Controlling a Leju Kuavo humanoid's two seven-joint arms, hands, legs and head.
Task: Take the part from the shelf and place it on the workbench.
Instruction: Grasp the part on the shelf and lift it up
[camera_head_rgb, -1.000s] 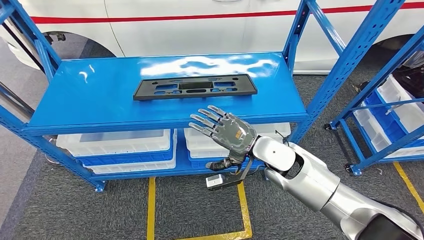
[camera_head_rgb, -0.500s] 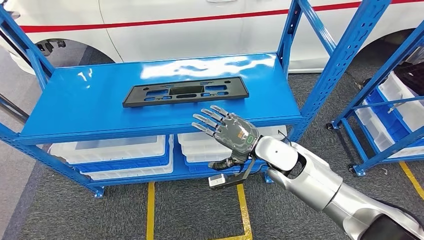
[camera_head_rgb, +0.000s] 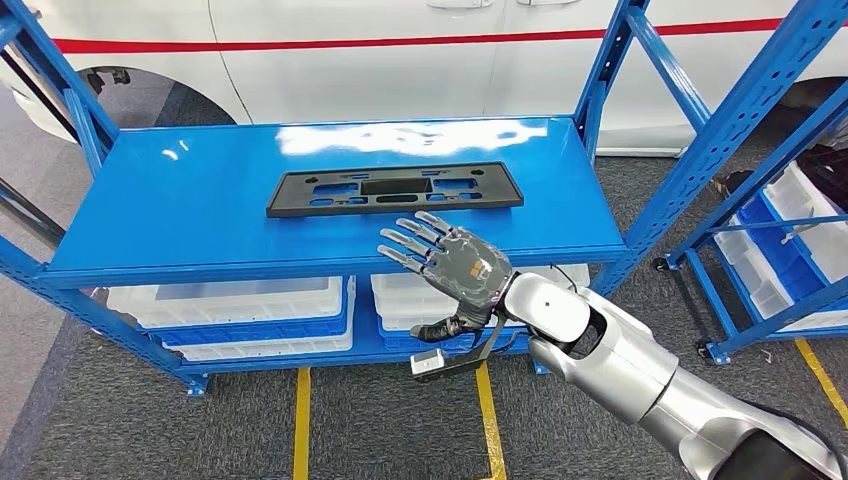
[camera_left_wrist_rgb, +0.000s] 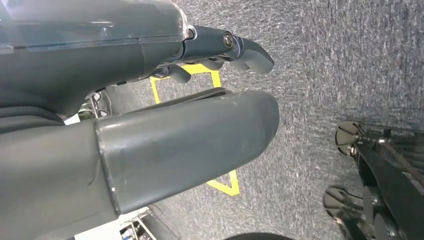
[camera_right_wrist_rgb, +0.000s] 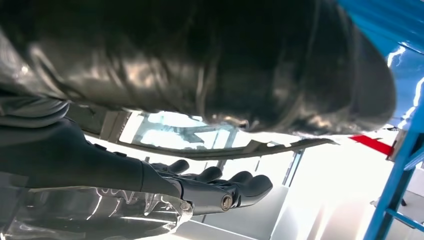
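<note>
The part is a long, flat black plate with cut-outs, lying on the blue shelf top a little right of the middle. My right hand hovers at the shelf's front edge, just short of the part's near side, palm down with fingers spread and nothing in it. In the right wrist view its dark fingers stretch out straight, with a car window's edge past them. The left wrist view has my left hand hanging over the grey carpet, holding nothing, fingers straight.
White bins in blue trays fill the shelf's lower level. Blue uprights flank the shelf, and a second blue rack with bins stands to the right. A white car with a red stripe is behind. Yellow floor lines mark the carpet.
The whole picture swung left, then back right, so the camera moved. My right hand keeps its spread pose, and its fingertips now sit slightly nearer the part's front edge.
</note>
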